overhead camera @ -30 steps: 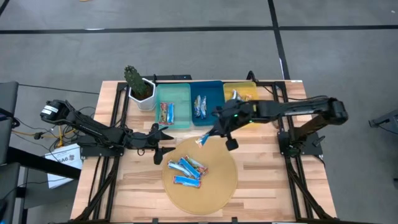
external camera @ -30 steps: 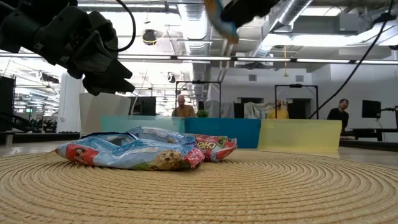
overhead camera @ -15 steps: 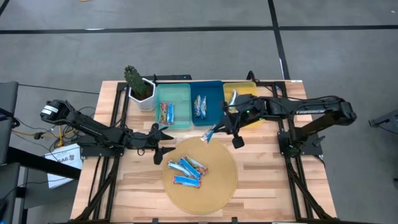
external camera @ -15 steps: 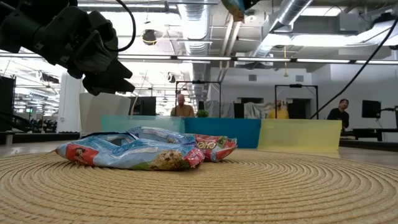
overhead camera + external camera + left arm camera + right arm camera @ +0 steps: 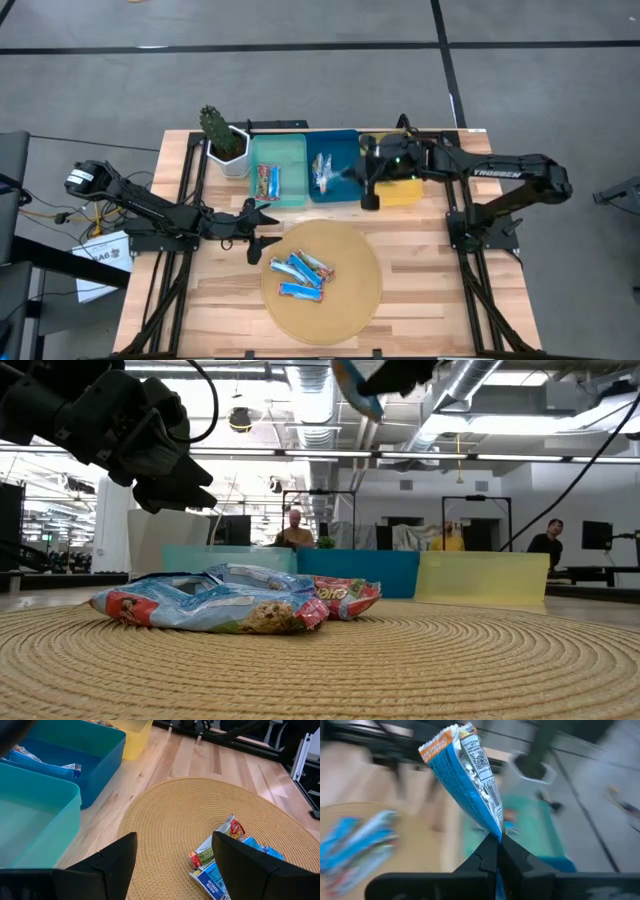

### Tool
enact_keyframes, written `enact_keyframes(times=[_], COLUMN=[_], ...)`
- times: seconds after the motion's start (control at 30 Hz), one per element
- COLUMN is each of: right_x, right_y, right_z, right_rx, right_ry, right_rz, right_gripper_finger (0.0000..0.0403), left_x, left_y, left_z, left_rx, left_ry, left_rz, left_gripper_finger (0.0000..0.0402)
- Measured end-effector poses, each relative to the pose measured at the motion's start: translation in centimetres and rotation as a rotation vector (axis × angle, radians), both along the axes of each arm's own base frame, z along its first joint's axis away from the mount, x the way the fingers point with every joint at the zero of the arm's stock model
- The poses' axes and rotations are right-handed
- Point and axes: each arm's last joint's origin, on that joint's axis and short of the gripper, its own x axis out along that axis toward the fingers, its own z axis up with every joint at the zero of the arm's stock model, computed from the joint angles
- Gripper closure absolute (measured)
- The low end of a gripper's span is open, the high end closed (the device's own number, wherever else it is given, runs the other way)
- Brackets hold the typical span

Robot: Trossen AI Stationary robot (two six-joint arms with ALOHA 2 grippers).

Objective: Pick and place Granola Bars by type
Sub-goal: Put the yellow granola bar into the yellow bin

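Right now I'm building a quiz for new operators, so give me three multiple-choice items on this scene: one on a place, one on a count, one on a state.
1. Where is the right gripper?
A. Over the blue tray
B. Over the round mat
C. Beside the cactus

2. How many bars lie in the teal tray?
A. None
B. Two
C. Four

3. What is the left gripper doing?
A. Clamping a bar
B. Pressing into a tray
C. Open, holding nothing

Answers:
1 A: the high view shows it above that tray.
2 B: two bars lie there.
3 C: its fingers stand apart at the mat's edge.
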Motion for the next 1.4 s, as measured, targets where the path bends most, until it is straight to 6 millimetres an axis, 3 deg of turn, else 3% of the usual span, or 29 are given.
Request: enact_keyframes(times=[0.4,0.8,1.0,1.4], right_x=[-2.1,-5.9,-6.9,-7.2], right_y=[-7.5,-13.4,-14.6,-14.5], right_z=[0.0,-0.4,-0.5,-0.9], right_rx=[0.036,0.107,0.138,0.177], right_ry=[-0.015,-0.014,-0.017,0.016], right_rz=[-0.451,-0.823,-0.885,-0.908], right_gripper_finger=[0.0403,0.0403,0.0403,0.0403], left_x=[0.0,0.0,0.0,0.0], left_y=[0.0,0.0,0.0,0.0], left_z=[0.0,0.0,0.0,0.0], left_rx=[0.0,-0.001,-0.001,-0.004], left_ry=[0.0,0.0,0.0,0.0], left_rz=[0.0,0.0,0.0,0.002], left_gripper_finger=[0.0152,0.0152,0.0152,0.0152])
